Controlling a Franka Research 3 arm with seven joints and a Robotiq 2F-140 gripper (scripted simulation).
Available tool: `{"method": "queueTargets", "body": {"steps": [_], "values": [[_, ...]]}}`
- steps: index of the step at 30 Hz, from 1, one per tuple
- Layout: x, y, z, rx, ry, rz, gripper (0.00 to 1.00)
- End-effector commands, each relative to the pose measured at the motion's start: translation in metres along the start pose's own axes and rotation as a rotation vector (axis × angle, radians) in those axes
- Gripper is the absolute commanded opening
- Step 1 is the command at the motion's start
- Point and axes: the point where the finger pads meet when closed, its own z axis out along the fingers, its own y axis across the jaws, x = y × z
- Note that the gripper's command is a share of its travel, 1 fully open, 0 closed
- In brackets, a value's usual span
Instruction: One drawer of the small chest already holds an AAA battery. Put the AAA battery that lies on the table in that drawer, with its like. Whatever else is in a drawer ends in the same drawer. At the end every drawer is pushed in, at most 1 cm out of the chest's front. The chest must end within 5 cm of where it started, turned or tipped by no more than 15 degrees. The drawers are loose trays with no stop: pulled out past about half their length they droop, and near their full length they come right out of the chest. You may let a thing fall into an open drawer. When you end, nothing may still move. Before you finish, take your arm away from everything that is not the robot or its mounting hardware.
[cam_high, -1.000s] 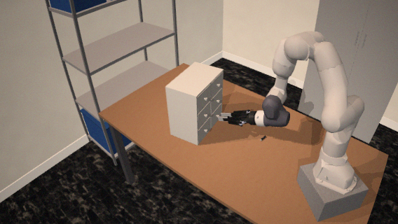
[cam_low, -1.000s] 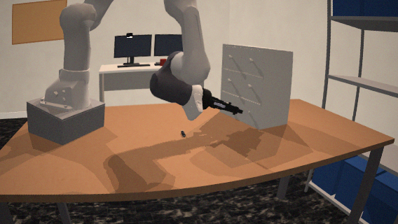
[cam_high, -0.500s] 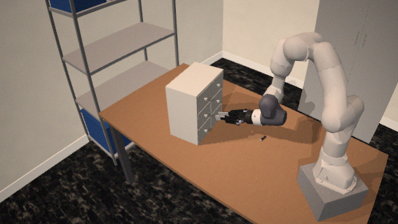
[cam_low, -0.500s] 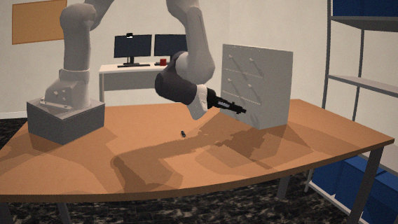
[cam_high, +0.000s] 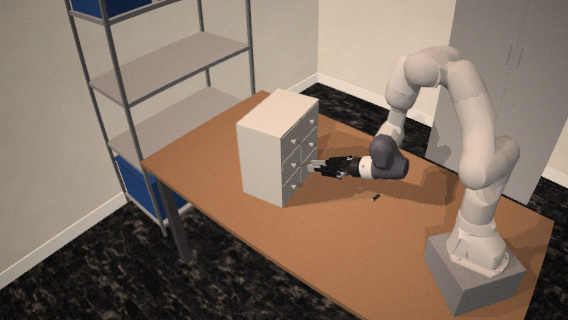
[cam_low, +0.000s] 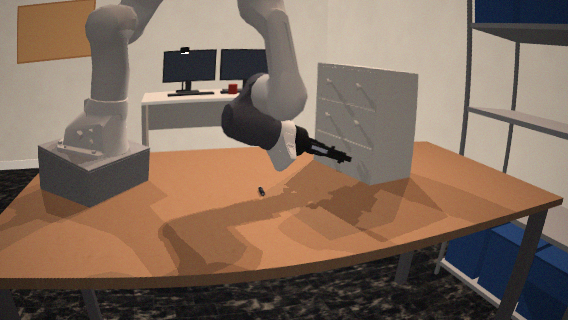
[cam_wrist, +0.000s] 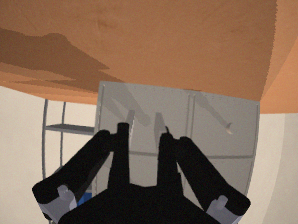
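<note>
The small white chest (cam_high: 277, 147) stands on the brown table, its drawer front with two columns of small knobs facing the arm; all drawers look pushed in. It also shows in the exterior view (cam_low: 367, 122) and the wrist view (cam_wrist: 180, 129). My gripper (cam_high: 314, 166) is level and points at the lower part of the drawer front, its tips close to it; I cannot tell if they touch. Its fingers are nearly shut with a narrow gap and a drawer knob between their tips. The small dark AAA battery (cam_high: 374, 198) lies on the table behind the gripper, also seen in the exterior view (cam_low: 261, 190).
A metal shelf rack (cam_high: 165, 75) stands beside the table behind the chest, with blue bins low down. The arm's grey base (cam_high: 472, 275) sits at the table's near right corner. A desk with monitors (cam_low: 200, 67) stands far off.
</note>
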Motion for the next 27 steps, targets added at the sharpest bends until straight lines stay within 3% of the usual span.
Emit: {"method": "queueTargets", "body": {"steps": [1,9,10,27], "values": [[0.0014,0.0003,0.0006,0.001,0.004,0.007,0.20],[0.0014,0.0003,0.0006,0.001,0.004,0.007,0.20],[0.0014,0.0003,0.0006,0.001,0.004,0.007,0.08],[0.0014,0.0003,0.0006,0.001,0.004,0.007,0.08]]}}
